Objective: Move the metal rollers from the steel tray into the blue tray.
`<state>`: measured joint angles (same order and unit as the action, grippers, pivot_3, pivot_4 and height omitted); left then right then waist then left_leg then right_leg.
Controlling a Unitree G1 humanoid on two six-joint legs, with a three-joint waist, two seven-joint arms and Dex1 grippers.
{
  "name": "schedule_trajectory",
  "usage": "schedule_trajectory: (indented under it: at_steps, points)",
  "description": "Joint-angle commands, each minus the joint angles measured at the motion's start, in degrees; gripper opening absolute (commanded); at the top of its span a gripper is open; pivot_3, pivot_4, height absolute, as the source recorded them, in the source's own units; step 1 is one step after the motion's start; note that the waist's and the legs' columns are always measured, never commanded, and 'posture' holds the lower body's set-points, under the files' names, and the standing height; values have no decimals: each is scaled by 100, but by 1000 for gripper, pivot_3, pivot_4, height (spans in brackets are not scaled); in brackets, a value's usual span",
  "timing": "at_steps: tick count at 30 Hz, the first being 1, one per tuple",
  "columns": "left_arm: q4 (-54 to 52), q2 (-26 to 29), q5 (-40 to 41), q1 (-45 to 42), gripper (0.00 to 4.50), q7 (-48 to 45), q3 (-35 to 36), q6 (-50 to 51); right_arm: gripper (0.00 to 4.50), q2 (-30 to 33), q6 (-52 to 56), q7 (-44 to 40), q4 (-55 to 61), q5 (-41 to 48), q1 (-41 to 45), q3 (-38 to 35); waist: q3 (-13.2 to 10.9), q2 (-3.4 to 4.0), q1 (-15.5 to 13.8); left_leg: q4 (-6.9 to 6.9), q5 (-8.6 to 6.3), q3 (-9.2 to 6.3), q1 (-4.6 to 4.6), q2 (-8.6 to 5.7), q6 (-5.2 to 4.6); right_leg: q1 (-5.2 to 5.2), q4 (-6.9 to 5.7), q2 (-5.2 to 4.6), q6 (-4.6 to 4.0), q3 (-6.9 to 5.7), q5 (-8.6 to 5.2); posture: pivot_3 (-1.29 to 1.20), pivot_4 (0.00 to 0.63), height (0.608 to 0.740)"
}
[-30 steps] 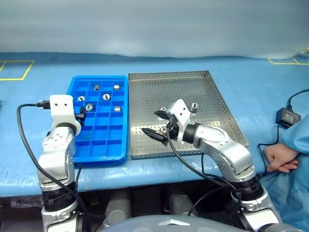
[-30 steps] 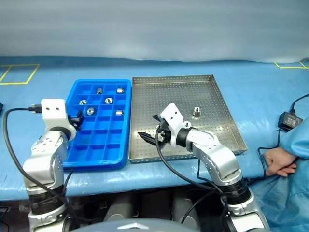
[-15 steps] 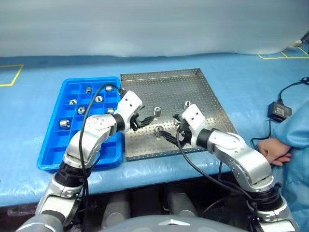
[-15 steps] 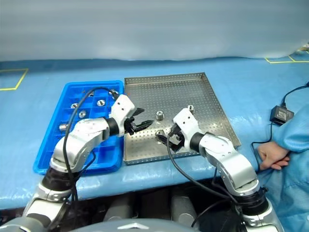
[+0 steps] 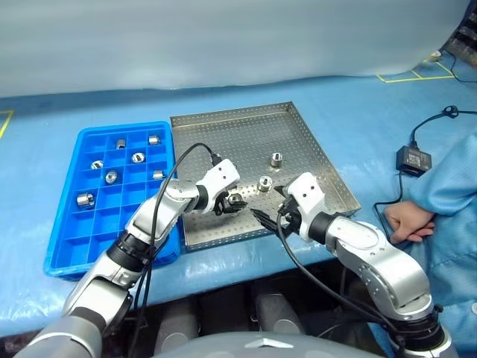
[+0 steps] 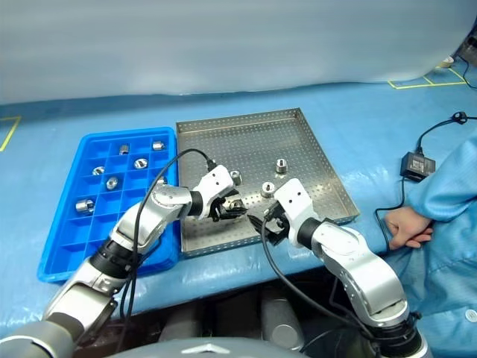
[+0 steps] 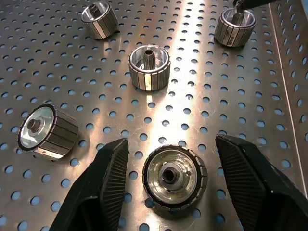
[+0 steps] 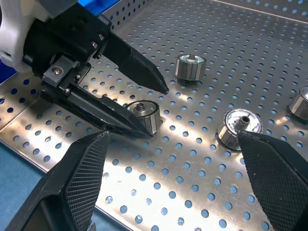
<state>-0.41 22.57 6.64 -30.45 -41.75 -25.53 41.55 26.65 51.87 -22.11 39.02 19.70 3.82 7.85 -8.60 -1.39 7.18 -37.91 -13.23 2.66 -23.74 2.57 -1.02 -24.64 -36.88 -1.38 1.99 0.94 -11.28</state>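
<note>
The steel tray [image 5: 223, 142] lies at centre, with the blue tray [image 5: 95, 227] to its left. Several metal rollers [image 5: 138, 157] sit in blue compartments. On the steel floor stand loose rollers [image 5: 276, 159] [image 5: 264, 183]. Another roller [image 7: 174, 176] stands upright between the fingers of my left gripper [image 5: 229, 203], which is open, with a gap on each side of the roller. My right gripper [image 5: 270, 209] hovers just right of it over the tray's near part, wide open and holding nothing. The right wrist view shows the left fingers [image 8: 139, 72] straddling that roller [image 8: 143, 115].
A person's hand [image 5: 402, 221] in a blue sleeve rests on the table at the right. A black power adapter [image 5: 409, 158] with its cable lies behind it. Blue sheeting covers the table, with yellow tape marks at the far corners.
My left arm swung from the blue tray over to the steel tray and lowered its fingers around a roller. My right gripper drew back slightly to the right. The camera turned right.
</note>
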Motion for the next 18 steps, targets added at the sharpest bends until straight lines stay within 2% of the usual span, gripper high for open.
schedule_trajectory:
  at_steps: [1, 2, 6, 7, 18]
  points:
    - [76, -42, -155, -78, 3112, -11, -60, -92, 4500, -11, -3, 59, 261, 57, -36, -175, 0, 0, 49, 0, 0, 0, 0, 0, 0, 0, 0, 0, 0, 0, 0, -266, 150, 740]
    - [96, -53, -177, -64, 3112, 12, -55, -83, 4500, -12, -8, 68, 256, 54, -41, -180, 0, 0, 63, 0, 0, -1, 0, 0, 0, -1, -1, 0, 0, 0, 0, -266, 150, 740]
    - [83, -78, -214, -40, 1958, -19, -38, -67, 4500, -24, -23, 96, 203, 49, -14, -175, 0, 0, 123, -1, 0, -1, 1, 0, 0, 0, -2, 0, 1, 1, 0, -262, 150, 740]
    - [65, -77, -205, -36, 1834, -52, -35, -84, 4500, -31, -28, 94, 178, 52, 5, -158, 0, 0, 131, 0, 0, -1, 1, 0, 0, 0, -2, 0, 1, 1, 0, -262, 150, 740]
    - [-349, -68, -10, 50, 1832, -68, 343, -95, 4500, -124, -223, -351, -381, 251, 244, 60, 0, 0, 128, 1, 0, -1, 0, 0, 0, -1, -2, 0, 2, 2, 1, -215, 150, 740]
